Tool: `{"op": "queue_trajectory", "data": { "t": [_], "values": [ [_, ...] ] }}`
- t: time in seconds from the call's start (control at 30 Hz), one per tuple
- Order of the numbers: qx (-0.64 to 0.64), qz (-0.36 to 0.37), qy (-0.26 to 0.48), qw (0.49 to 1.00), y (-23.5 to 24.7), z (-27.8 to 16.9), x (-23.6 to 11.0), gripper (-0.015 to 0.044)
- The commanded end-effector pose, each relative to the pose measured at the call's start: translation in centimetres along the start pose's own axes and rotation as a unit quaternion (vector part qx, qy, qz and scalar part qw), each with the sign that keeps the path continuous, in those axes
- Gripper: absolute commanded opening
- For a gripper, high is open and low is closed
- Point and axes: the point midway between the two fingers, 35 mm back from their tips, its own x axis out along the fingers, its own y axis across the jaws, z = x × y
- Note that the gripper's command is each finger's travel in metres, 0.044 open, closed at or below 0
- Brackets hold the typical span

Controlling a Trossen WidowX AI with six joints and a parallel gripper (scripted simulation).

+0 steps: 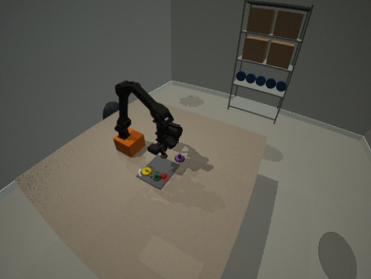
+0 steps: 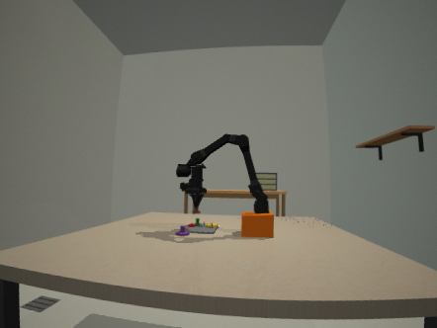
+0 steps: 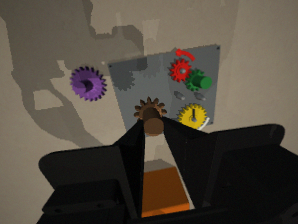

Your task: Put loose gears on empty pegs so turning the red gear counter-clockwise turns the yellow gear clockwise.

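Note:
My gripper point(image 3: 152, 122) point(image 2: 196, 209) is shut on the handle of a brown gear point(image 3: 150, 108) point(image 1: 164, 155) and holds it above the grey board point(image 3: 135, 92) point(image 1: 160, 184) point(image 2: 202, 230). The red gear point(image 3: 179, 71) point(image 1: 163, 176) sits on the board, with a green gear point(image 3: 196, 80) point(image 1: 157, 177) point(image 2: 198, 222) right beside it. The yellow gear point(image 3: 192, 117) point(image 1: 146, 171) with the black stripe sits nearer the gripper. Two bare pegs show between the green and yellow gears, a left peg point(image 3: 179, 95) and a right peg point(image 3: 199, 96). The brown gear and the fingers hide part of the board.
A purple gear point(image 3: 88, 84) point(image 1: 180, 158) point(image 2: 182, 231) stands on the table beside the board. The orange block point(image 1: 129, 143) point(image 2: 257, 225) point(image 3: 164, 192) is at the arm's base. A red arrow point(image 3: 185, 54) lies by the red gear and a white arrow point(image 3: 204, 125) by the yellow gear.

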Motion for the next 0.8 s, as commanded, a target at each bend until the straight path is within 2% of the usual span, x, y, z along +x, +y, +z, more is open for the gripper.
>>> {"op": "queue_trajectory", "data": {
  "t": [0.0, 0.77],
  "values": [
    [-0.002, 0.002, 0.002, 1.000, -0.8, -0.1, 0.4, 0.0000],
    [-0.002, -0.001, -0.002, 1.000, -6.3, -0.2, 1.9, 0.0000]
  ]
}}
